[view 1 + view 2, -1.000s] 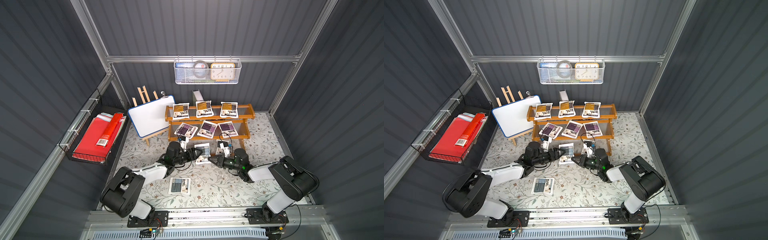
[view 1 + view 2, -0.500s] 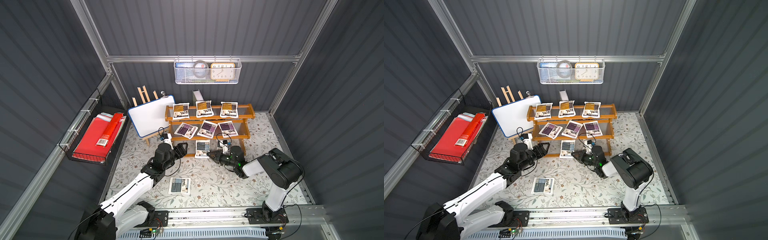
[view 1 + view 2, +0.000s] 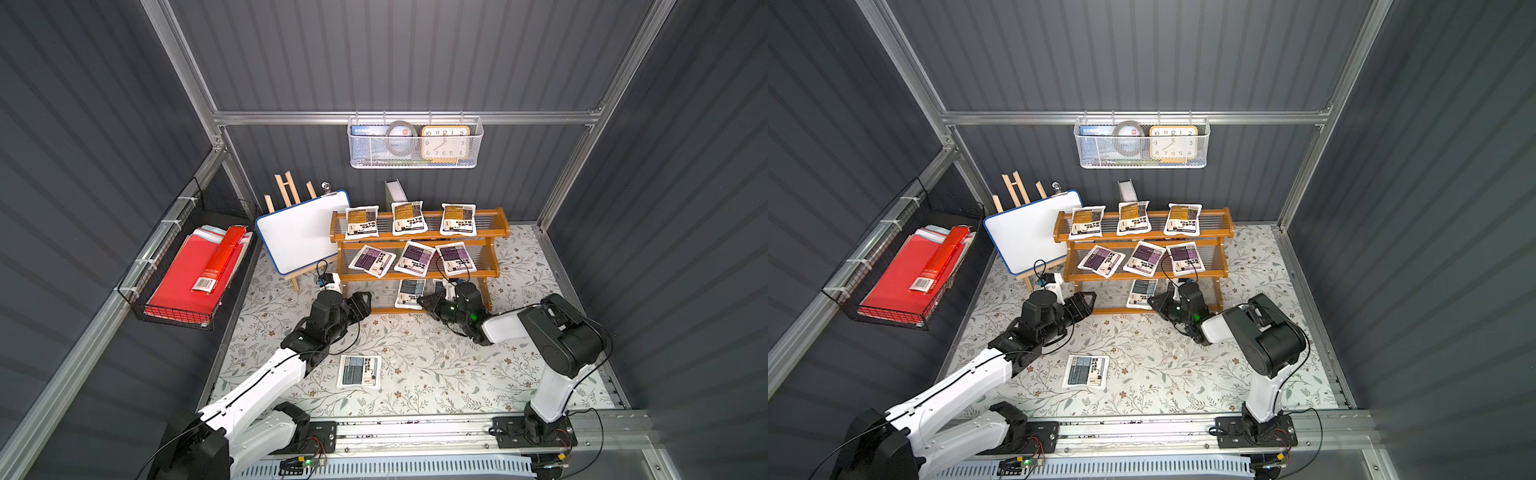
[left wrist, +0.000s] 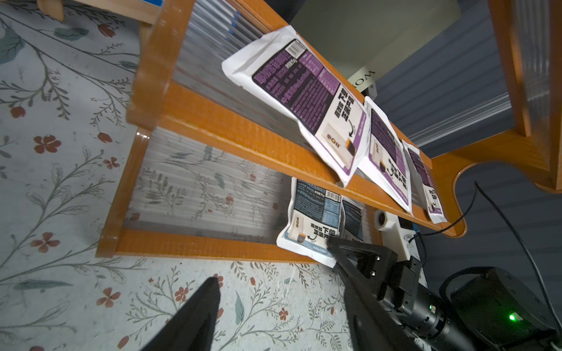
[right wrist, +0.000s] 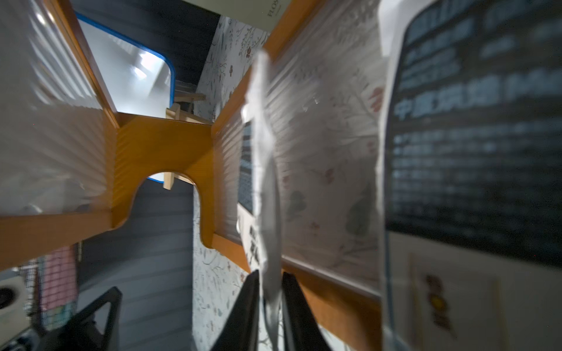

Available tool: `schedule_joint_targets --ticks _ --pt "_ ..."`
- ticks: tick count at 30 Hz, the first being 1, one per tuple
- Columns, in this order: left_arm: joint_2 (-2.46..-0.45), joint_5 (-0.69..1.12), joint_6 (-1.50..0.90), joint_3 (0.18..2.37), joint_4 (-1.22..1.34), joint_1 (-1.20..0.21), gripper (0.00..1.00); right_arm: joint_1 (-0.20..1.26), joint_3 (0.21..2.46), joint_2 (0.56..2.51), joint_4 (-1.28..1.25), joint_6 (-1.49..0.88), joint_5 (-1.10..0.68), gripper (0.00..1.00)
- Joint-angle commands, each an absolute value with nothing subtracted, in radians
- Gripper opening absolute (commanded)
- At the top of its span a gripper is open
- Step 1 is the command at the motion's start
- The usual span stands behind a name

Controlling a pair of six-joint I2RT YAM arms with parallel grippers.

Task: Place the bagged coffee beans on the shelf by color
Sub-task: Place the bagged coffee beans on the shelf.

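Observation:
The shelf [image 3: 419, 237] carries three yellow-orange pouches on its top tier [image 3: 409, 218] and three purple ones on the middle tier [image 3: 417, 258]. A grey-blue pouch [image 3: 409, 293] [image 4: 313, 218] lies on the bottom tier. Its near edge [image 5: 264, 182] sits between the slightly parted fingers of my right gripper [image 3: 422, 300] [image 5: 270, 282], which is open. A second grey-blue pouch [image 4: 352, 218] [image 5: 471, 136] lies beside it, partly hidden by the arm. Another grey-blue pouch [image 3: 360, 371] lies flat on the floor. My left gripper [image 3: 363, 303] [image 4: 279, 304] is open and empty before the bottom tier's left end.
A whiteboard on an easel [image 3: 301, 235] leans left of the shelf. A black wire basket with red folders [image 3: 195, 274] hangs on the left wall. A white mesh basket with a clock [image 3: 413, 143] hangs above the shelf. A floral mat [image 3: 436, 365] covers the floor.
My left gripper let go of the pouch and drew back to the left. The right gripper carried that pouch onto the bottom tier, and its jaws have eased apart.

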State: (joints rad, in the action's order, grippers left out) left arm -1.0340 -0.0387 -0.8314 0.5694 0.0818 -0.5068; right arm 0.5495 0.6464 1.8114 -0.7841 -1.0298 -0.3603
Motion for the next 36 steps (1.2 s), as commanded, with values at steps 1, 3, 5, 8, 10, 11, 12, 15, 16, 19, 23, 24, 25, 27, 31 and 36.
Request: schedule_joint_targets --ticks 1,3,5,8,10,11,12,15,16,19,23,24,25,27,31,36 --pt "-1.008 -0.048 -0.829 0.546 0.032 -0.500 0.71 0.546 0.649 1.750 -0.698 -0.992 -0.275 0.38" --pt "-1.003 -0.043 -0.817 0.542 0.014 -0.500 0.72 0.546 0.638 1.704 -0.648 -0.965 -0.209 0.48" --pt "-0.998 -0.046 -0.805 0.538 0.001 -0.500 0.73 0.546 0.636 1.648 -0.585 -0.927 -0.184 0.53" --pt "-0.996 -0.065 -0.781 0.549 -0.023 -0.500 0.73 0.549 0.627 1.571 -0.475 -0.863 -0.162 0.54" --pt "-0.996 -0.098 -0.774 0.564 -0.031 -0.500 0.73 0.561 0.637 1.523 -0.368 -0.794 -0.160 0.54" --pt "-1.000 -0.111 -0.773 0.571 -0.055 -0.499 0.73 0.582 0.653 1.503 -0.301 -0.733 -0.154 0.53" --pt "-1.004 -0.118 -0.774 0.575 -0.054 -0.500 0.73 0.608 0.670 1.490 -0.245 -0.674 -0.155 0.53" --pt "-1.023 -0.201 -0.851 0.580 -0.155 -0.500 0.73 0.740 0.747 1.480 -0.090 -0.490 -0.172 0.51" --pt "-1.031 -0.237 -0.885 0.579 -0.191 -0.500 0.73 0.797 0.777 1.487 -0.050 -0.439 -0.175 0.51" --pt "-1.069 -0.300 -0.938 0.580 -0.230 -0.500 0.73 0.946 0.862 1.534 0.062 -0.334 -0.135 0.51" --pt "-1.105 -0.335 -0.971 0.596 -0.248 -0.500 0.73 1.046 0.912 1.581 0.081 -0.265 -0.125 0.51" --pt "-1.104 -0.343 -0.979 0.596 -0.251 -0.500 0.73 1.055 0.916 1.591 0.071 -0.254 -0.140 0.51" --pt "-1.099 -0.355 -0.990 0.595 -0.257 -0.500 0.73 1.069 0.928 1.605 0.071 -0.235 -0.155 0.50" --pt "-1.087 -0.375 -1.014 0.589 -0.272 -0.500 0.73 1.096 0.963 1.644 0.086 -0.192 -0.185 0.50" --pt "-1.069 -0.405 -1.049 0.588 -0.322 -0.500 0.74 1.147 1.066 1.752 0.166 -0.111 -0.213 0.48" --pt "-1.068 -0.437 -1.089 0.592 -0.390 -0.499 0.75 1.186 1.124 1.833 0.203 -0.063 -0.213 0.48"
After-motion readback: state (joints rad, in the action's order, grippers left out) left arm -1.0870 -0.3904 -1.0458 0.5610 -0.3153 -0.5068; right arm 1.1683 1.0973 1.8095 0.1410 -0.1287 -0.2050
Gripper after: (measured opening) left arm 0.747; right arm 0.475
